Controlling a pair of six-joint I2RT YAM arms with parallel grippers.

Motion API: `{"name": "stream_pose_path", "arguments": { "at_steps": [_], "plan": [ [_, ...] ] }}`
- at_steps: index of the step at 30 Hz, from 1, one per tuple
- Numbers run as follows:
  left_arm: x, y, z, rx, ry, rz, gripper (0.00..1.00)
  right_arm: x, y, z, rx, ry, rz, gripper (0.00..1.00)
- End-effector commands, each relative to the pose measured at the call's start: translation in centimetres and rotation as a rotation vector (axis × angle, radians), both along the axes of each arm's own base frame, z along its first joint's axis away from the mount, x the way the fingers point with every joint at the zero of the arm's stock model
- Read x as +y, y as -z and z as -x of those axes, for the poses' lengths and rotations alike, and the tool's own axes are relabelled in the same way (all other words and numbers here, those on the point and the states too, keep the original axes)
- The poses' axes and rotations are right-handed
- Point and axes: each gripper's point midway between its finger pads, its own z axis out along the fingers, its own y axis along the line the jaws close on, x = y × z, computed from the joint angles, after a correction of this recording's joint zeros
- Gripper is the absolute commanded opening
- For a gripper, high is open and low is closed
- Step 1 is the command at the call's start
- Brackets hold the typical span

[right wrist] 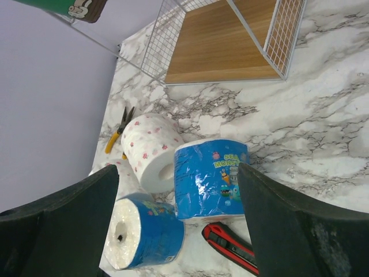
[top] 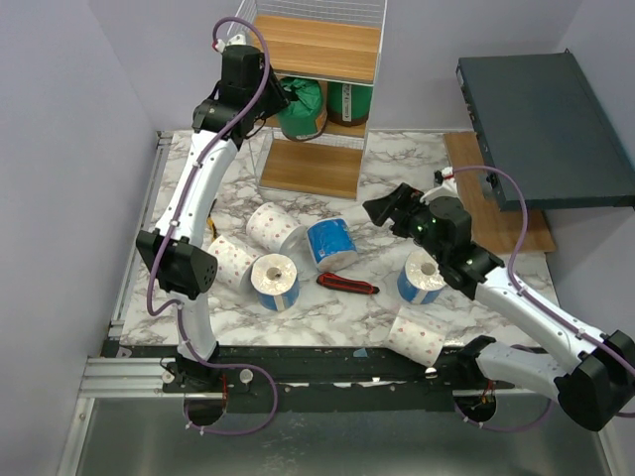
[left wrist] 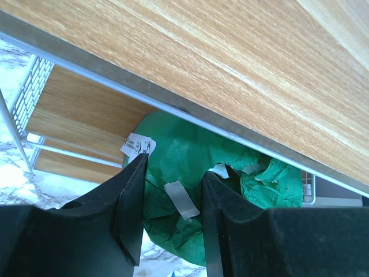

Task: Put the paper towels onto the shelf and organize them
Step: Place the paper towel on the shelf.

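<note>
Left gripper (left wrist: 173, 173) up close, black fingers (left wrist: 131, 202) clamped on the green roll (left wrist: 190, 156), which sits on the shelf's (top: 317, 50) middle board, under the top board. Second green roll (top: 349, 102) just beside it, on the same board. Right gripper (right wrist: 177, 173) spread wide, holding nothing, hovering over the marble table (top: 417, 169) above the lying blue roll (right wrist: 210, 179). Six rolls on the table:
- lying blue roll
- upright blue roll (top: 275, 281)
- blue roll (top: 422, 276) by the right arm
- dotted roll (top: 273, 226) near the shelf
- dotted roll (top: 230, 263) by the left arm
- dotted roll (top: 417, 335) at the near edge

Red-black knife (top: 347, 286) near the lying blue roll. Yellow pliers (right wrist: 118, 130) beside a dotted roll. Dark slab (top: 541, 129) far right.
</note>
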Motion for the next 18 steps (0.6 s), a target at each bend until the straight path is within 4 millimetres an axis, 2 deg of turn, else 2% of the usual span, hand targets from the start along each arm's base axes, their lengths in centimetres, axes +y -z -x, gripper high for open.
{"name": "stream_pose_path", "arguments": {
  "at_steps": [1, 18],
  "plan": [
    [-0.5, -3.6, -0.7, -0.125, -0.028, 0.081, 0.19, -0.8, 0.9, 0.2, 0.006, 0.028, 0.035, 0.87],
    [0.7, -4.8, -1.3, -0.186, -0.124, 0.088, 0.21, -1.6, 1.4, 0.3, 0.01, 0.055, 0.061, 0.87]
  ]
}}
